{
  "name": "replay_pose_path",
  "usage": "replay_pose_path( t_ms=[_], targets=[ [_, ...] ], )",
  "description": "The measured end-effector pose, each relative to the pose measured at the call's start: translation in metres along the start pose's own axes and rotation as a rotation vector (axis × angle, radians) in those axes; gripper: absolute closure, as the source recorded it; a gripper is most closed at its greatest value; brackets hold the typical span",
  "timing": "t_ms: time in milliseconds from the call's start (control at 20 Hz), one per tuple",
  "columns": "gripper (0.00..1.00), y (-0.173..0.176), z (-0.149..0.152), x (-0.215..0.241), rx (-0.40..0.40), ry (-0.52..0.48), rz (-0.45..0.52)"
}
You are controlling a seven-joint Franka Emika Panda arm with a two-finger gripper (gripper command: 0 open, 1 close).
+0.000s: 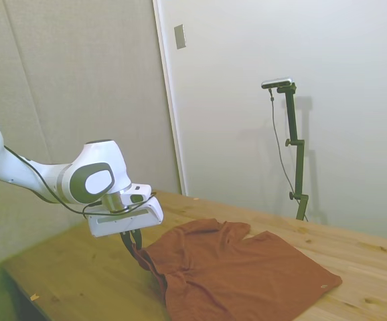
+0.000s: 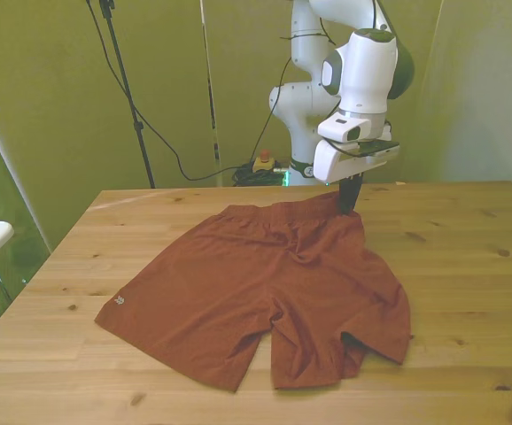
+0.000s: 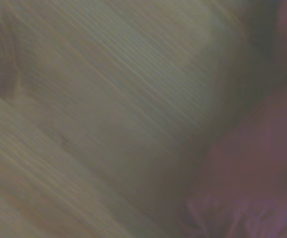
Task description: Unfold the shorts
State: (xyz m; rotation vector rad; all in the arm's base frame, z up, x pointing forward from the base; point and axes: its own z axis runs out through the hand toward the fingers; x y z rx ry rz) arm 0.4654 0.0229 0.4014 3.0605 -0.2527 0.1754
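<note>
From the side you see the gripper [image 1: 135, 242] clamped on a corner of the shorts [image 1: 240, 267], lifting that edge just off the wooden table [image 1: 80, 267] while the rest lies spread flat. In the front view your gripper [image 2: 350, 197] pinches the waistband at the shorts' [image 2: 256, 283] far corner toward the front view's right; both legs point at the near edge. The wrist view gives you only blurred table grain [image 3: 84, 99] beside reddish cloth [image 3: 252, 173].

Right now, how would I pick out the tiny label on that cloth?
Start at the wooden table, where the rust-orange shorts lie spread. Follow the leg toward the front view's left, down to its outer corner near the hem. The small pale tag there is the only light mark on the fabric.
</note>
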Motion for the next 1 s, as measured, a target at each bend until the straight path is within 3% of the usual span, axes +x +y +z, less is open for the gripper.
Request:
replay_pose_path(
  t_ms=[600,1000],
  targets=[
    [0.0,-0.008,-0.01,0.0,-0.001,0.012,0.017],
    [0.0,-0.025,-0.066,-0.003,-0.019,0.026,0.054]
  ],
)
